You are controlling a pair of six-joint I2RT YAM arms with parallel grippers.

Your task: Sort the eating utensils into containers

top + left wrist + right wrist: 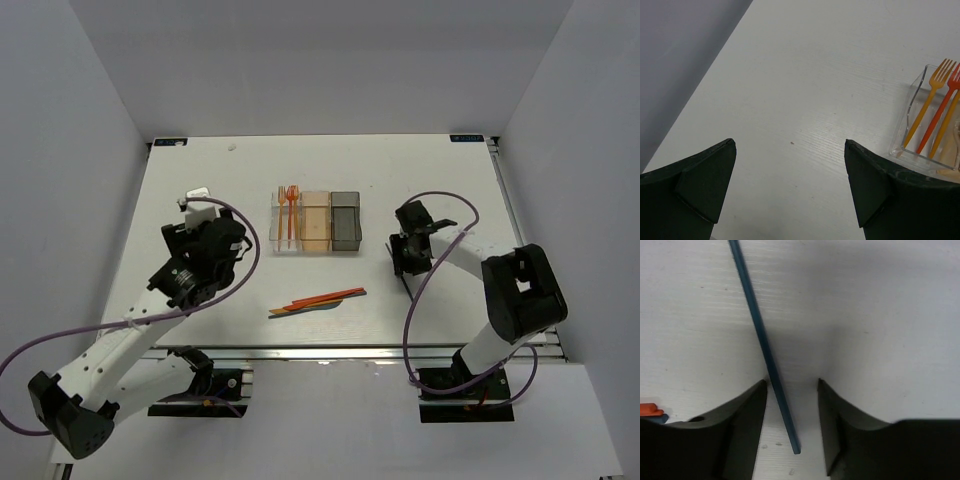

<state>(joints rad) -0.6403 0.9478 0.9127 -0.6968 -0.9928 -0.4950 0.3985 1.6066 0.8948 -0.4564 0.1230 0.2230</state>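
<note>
Three bins stand in a row mid-table: a clear bin (287, 224) holding orange forks (291, 196), a tan bin (315, 222) and a dark grey bin (346, 220). Several orange utensils and a dark blue-grey one (318, 298) lie on the table in front of them. My right gripper (405, 262) is down at the table, right of the bins. In the right wrist view it (792, 385) is open and straddles a thin dark blue utensil (760, 335), which lies close to the left finger (747, 420). My left gripper (222, 232) is open and empty, left of the bins (790, 142).
The clear bin's corner (912, 100) shows at the right of the left wrist view, with three forks (927, 102) inside. An orange utensil tip (649, 410) shows at the lower left of the right wrist view. White walls enclose the table on three sides.
</note>
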